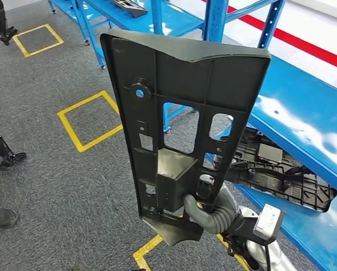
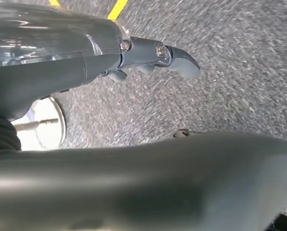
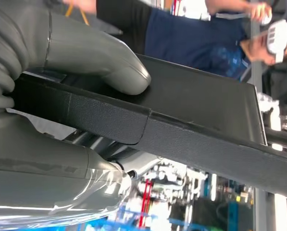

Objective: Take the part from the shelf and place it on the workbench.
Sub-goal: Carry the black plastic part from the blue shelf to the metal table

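Note:
A big black plastic part [image 1: 179, 84], a ribbed panel with cut-out windows, stands upright in front of me in the head view. My right hand [image 1: 209, 212] grips it at its lower edge, beside the blue shelf [image 1: 302, 107]. In the right wrist view the grey thumb [image 3: 98, 57] presses on the part's flat face [image 3: 193, 96], and the other fingers [image 3: 43, 178] lie behind its edge. My left hand [image 2: 43, 72] hangs over grey carpet with its fingers [image 2: 178, 60] apart and nothing between them.
Another black part [image 1: 281, 169] lies on the lower shelf level, and a third [image 1: 130, 7] lies on the far rack. Yellow squares [image 1: 90, 118] mark the carpet. Dark objects [image 1: 4, 155] stand at the left edge. A person in a blue shirt [image 3: 193, 38] stands beyond the held part.

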Action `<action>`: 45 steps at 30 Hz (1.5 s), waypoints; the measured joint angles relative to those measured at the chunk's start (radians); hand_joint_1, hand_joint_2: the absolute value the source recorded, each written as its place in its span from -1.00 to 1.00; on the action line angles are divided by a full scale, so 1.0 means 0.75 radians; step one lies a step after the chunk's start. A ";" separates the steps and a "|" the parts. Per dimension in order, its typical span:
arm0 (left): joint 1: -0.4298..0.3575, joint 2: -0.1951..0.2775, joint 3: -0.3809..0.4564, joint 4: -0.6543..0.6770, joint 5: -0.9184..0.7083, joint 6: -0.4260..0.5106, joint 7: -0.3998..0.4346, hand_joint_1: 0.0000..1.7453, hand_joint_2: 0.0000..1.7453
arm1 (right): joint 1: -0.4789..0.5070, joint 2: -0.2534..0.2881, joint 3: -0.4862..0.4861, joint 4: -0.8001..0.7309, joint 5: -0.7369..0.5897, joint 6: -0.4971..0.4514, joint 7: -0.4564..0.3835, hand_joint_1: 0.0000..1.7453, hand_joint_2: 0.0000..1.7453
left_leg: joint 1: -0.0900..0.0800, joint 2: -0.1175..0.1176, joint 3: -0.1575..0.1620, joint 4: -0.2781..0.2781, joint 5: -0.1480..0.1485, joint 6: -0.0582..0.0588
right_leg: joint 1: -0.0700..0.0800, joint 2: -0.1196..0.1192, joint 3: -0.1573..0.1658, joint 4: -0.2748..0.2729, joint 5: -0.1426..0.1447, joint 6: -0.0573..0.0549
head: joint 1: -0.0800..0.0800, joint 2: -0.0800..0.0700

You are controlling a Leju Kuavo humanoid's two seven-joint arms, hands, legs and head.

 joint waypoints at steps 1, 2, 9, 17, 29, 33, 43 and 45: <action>0.001 0.000 0.000 0.000 0.000 0.000 0.000 -1.00 1.00 | 0.000 0.000 0.000 -0.001 0.000 0.000 -0.001 1.00 1.00 | -0.002 0.019 0.044 -0.090 0.048 0.006 | 0.000 -0.016 0.009 0.000 -0.006 0.003 | 0.000 0.000; 0.000 0.000 0.000 0.000 0.000 0.000 0.000 -1.00 1.00 | 0.000 0.000 -0.001 -0.002 0.001 0.000 -0.003 1.00 1.00 | -0.010 0.047 0.087 -0.173 0.082 0.013 | 0.002 -0.031 0.016 -0.001 -0.012 0.007 | 0.000 0.000; 0.009 -0.002 -0.002 0.000 -0.016 -0.002 0.027 -1.00 1.00 | 0.013 -0.001 -0.009 -0.011 0.009 -0.002 -0.009 1.00 1.00 | -0.024 0.038 0.156 -0.313 0.107 0.063 | 0.006 -0.030 0.040 0.024 -0.068 0.046 | 0.001 0.000; 0.007 -0.007 -0.011 0.000 -0.028 0.002 0.046 -1.00 1.00 | 0.063 -0.008 -0.019 -0.012 0.011 -0.003 -0.005 1.00 1.00 | -0.021 -0.107 0.179 -0.315 0.095 0.071 | 0.007 0.128 -0.071 0.111 0.001 0.040 | 0.003 0.000; 0.007 0.017 -0.001 0.001 0.012 0.027 0.009 -1.00 1.00 | 0.000 0.036 -0.016 0.047 -0.043 0.056 -0.035 1.00 1.00 | -0.002 -0.010 -0.043 0.069 -0.046 -0.003 | 0.005 0.027 0.011 -0.023 0.019 -0.004 | -0.003 0.000; 0.012 0.026 -0.001 0.001 0.011 0.029 -0.002 -1.00 1.00 | -0.001 0.037 -0.012 0.058 -0.049 0.056 -0.047 1.00 1.00 | -0.011 0.061 0.092 -0.211 0.109 0.010 | 0.008 -0.040 0.046 -0.024 -0.010 0.011 | -0.003 0.000; 0.004 0.042 0.001 0.001 0.023 0.051 -0.018 -1.00 1.00 | 0.009 0.030 -0.001 0.064 -0.053 0.040 -0.068 1.00 1.00 | -0.022 -0.013 0.154 -0.315 0.114 0.079 | 0.009 0.070 -0.094 0.286 -0.177 0.042 | 0.000 0.000; 0.005 0.042 0.003 0.001 0.027 0.053 -0.020 -1.00 1.00 | 0.019 0.027 0.001 0.065 -0.053 0.038 -0.070 1.00 1.00 | -0.023 -0.053 0.162 -0.314 0.109 0.079 | 0.010 0.076 -0.137 0.313 -0.135 0.042 | 0.000 0.000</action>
